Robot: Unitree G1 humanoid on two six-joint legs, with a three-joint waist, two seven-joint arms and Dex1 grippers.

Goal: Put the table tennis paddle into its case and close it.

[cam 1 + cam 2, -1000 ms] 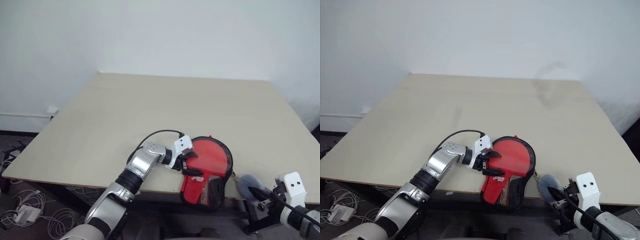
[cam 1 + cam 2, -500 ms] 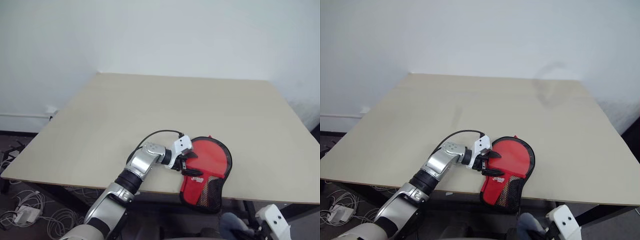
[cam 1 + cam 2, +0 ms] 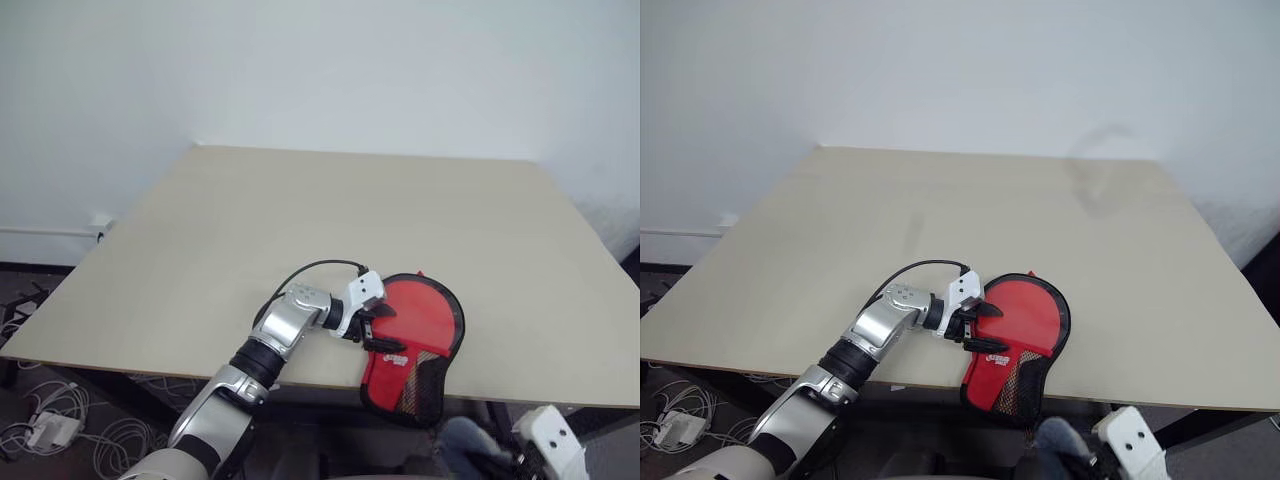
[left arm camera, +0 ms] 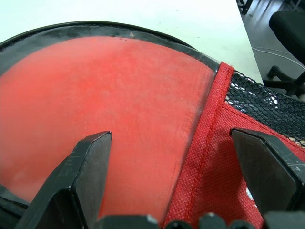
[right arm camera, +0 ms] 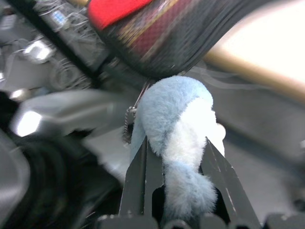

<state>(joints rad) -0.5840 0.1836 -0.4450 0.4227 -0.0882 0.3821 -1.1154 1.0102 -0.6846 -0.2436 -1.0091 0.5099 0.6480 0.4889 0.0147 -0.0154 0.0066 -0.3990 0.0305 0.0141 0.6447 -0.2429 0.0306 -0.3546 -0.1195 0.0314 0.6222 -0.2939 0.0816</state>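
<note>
Jaws of the right gripper (image 5: 174, 157), clenched on the fluffy blue zipper charm (image 5: 176, 124), have moved out past the worktop (image 3: 300, 220) edge, dragging the zip round the case (image 3: 415, 340) that holds the table tennis paddle (image 4: 95, 105), while the left gripper (image 3: 378, 328) stays spread wide, pinning it.

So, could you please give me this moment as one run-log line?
case: on table edge, handle end overhanging | left gripper: open, on case | right gripper: shut on fluffy blue charm, chained to case
</note>
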